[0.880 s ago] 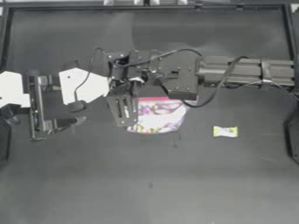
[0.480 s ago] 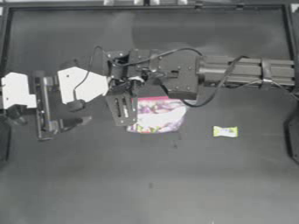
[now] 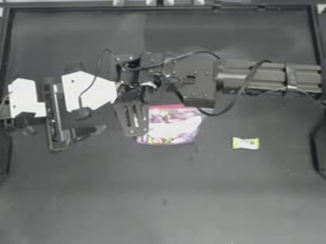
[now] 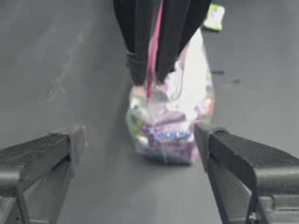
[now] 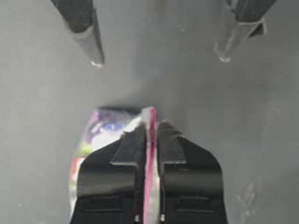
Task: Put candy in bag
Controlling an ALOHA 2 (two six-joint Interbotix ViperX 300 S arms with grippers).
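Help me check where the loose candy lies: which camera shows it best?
The top view: the candy lies alone on the table, apart from the bag that the right claw pinches by its strip. The left wrist view shows most of it beyond the bag. The right wrist view shows none of it.

A dark, matte surface (image 3: 159, 200) fills the overhead view, edged by a thin raised border along the far side and both ends. Faint pale scuffs mark it.
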